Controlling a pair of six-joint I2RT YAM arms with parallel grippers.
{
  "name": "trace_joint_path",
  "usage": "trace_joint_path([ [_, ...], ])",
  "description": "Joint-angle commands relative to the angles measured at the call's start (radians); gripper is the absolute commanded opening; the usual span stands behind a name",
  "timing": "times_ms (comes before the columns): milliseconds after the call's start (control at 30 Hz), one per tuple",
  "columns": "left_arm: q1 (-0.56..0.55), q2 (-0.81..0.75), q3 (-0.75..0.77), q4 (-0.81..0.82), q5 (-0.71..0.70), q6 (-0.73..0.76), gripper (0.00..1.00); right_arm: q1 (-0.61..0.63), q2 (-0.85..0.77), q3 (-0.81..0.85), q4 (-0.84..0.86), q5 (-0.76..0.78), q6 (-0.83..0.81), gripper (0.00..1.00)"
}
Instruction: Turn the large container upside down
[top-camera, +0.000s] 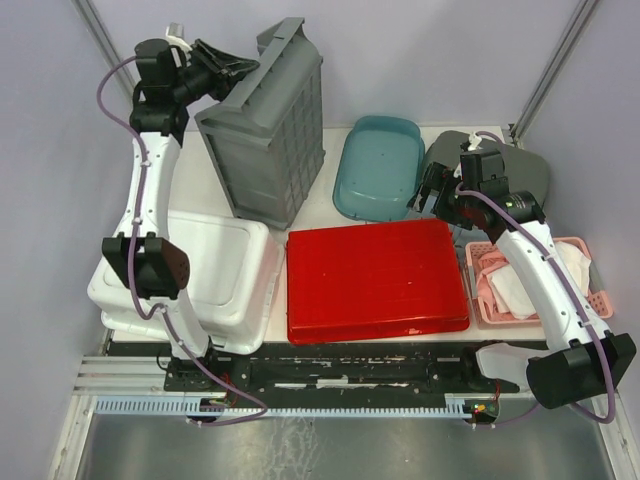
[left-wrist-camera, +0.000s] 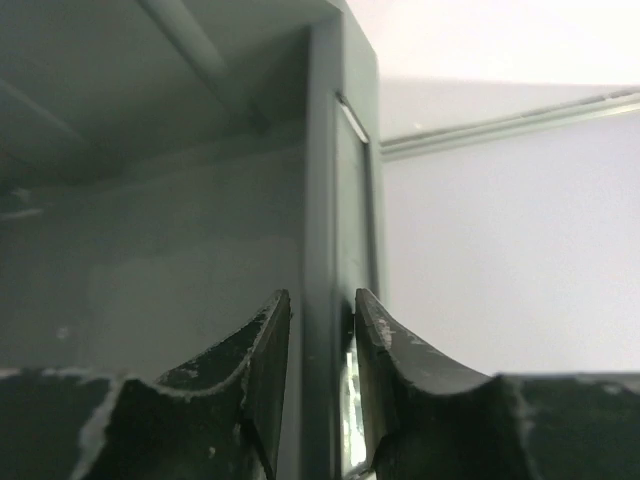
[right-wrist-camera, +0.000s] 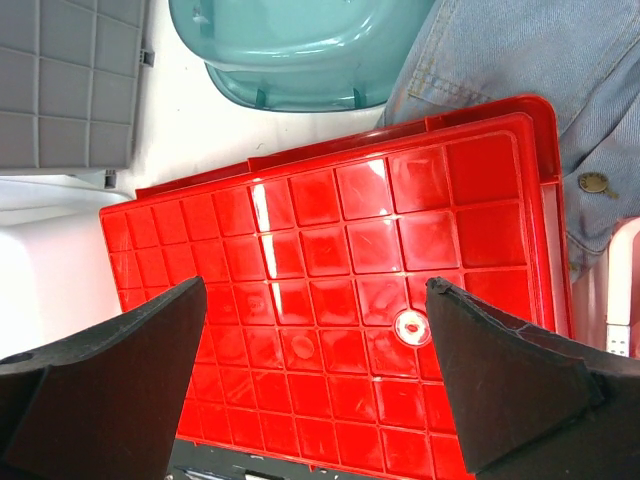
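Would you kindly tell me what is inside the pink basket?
White cloths lie inside the pink basket. The right arm crosses over its middle, so whatever lies beneath there cannot be seen.

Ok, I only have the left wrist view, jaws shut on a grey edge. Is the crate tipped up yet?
Observer: Yes. The crate stands roughly on its side at the back left, with its gridded base facing right.
Operator: What's beside it?
Observer: A teal tub lies to its right.
Operator: And the other arm?
Observer: The right jaws hang open above the back right corner of the red tray, holding nothing.
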Motion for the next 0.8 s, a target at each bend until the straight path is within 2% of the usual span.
trace_joint_path([
  [0,0.061,-0.049,0.050,-0.120,0.010,0.175,0.48,-0.004,-0.023,-0.006,0.045,0.000,0.006,0.99],
  [100,0.068,-0.034,0.130,-0.201,-0.009,0.241,0.74,-0.004,-0.015,-0.002,0.047,-0.004,0.007,0.99],
  [233,0.069,-0.015,0.249,-0.313,-0.064,0.344,0.94,-0.004,-0.003,0.007,0.047,-0.010,0.007,0.99],
  [300,0.069,-0.015,0.308,-0.369,-0.121,0.401,1.00,-0.005,-0.001,0.011,0.046,-0.013,0.007,0.99],
  [433,0.066,-0.061,0.356,-0.416,-0.234,0.510,0.99,-0.005,0.003,0.013,0.043,-0.015,0.002,0.99],
  [533,0.040,-0.104,0.381,-0.472,-0.389,0.637,0.99,-0.004,0.008,0.013,0.042,-0.019,0.002,0.99],
  [633,-0.024,-0.140,0.366,-0.506,-0.574,0.763,0.99,-0.004,0.018,0.013,0.045,-0.031,0.007,0.99],
  [767,-0.188,-0.158,0.360,-0.503,-0.778,0.939,0.99,-0.005,0.035,0.014,0.053,-0.059,0.016,0.99],
])
